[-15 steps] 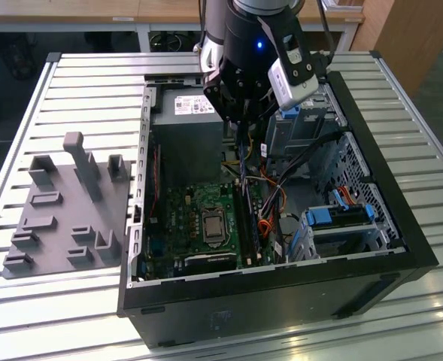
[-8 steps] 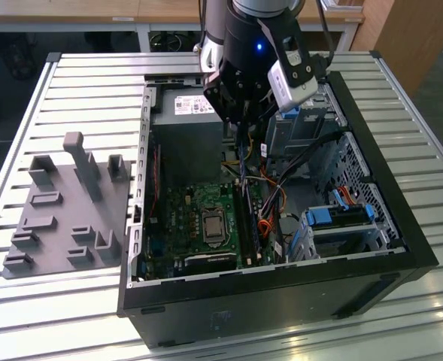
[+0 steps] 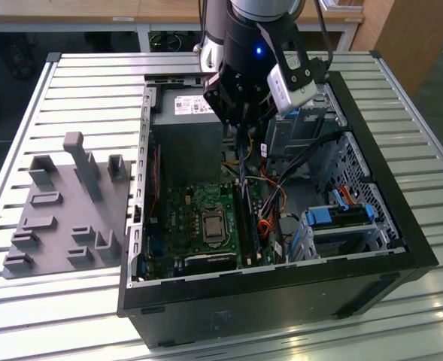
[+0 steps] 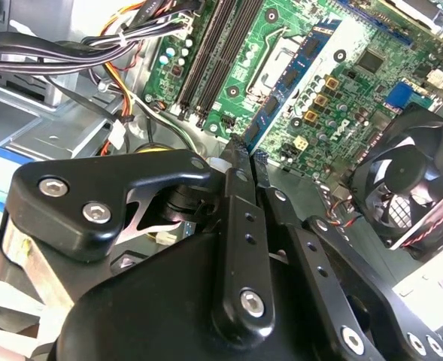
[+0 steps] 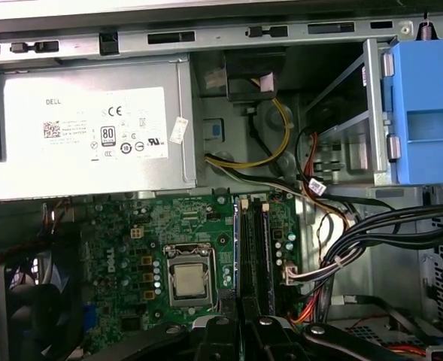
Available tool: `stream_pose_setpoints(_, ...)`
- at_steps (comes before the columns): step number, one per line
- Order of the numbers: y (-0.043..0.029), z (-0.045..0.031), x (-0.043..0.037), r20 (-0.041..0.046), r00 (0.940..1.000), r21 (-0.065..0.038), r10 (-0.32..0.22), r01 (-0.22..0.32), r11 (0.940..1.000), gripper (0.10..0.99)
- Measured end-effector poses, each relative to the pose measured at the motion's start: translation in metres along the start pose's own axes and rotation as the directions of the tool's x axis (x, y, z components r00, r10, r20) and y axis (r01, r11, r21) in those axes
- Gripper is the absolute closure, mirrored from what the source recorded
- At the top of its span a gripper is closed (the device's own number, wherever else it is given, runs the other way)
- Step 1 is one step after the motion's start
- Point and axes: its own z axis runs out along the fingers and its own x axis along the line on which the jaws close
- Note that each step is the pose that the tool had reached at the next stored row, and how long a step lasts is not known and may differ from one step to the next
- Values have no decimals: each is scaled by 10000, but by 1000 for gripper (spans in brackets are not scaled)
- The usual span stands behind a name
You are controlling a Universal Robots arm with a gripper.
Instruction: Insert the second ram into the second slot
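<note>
My gripper (image 4: 245,150) is clamped on the second ram (image 4: 300,71) — I'd square it over the memory slots (image 5: 257,256), then press evenly.

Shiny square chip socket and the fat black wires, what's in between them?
In the first wrist view, long dark memory slots run side by side between the processor socket and the black cable bundle.

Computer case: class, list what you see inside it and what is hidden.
Inside sit a green circuit board, a grey power supply, cables and blue brackets. In the exterior view the gripper covers part of the power supply.
</note>
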Motion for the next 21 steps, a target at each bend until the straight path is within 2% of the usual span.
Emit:
stream_pose_setpoints(16, -12, 82, -1, 1, 10000, 3, -5, 5, 10000, 949)
stream_pose_setpoints(21, -13, 137, -7, -6, 9996, 4, -297, 297, 9996, 949)
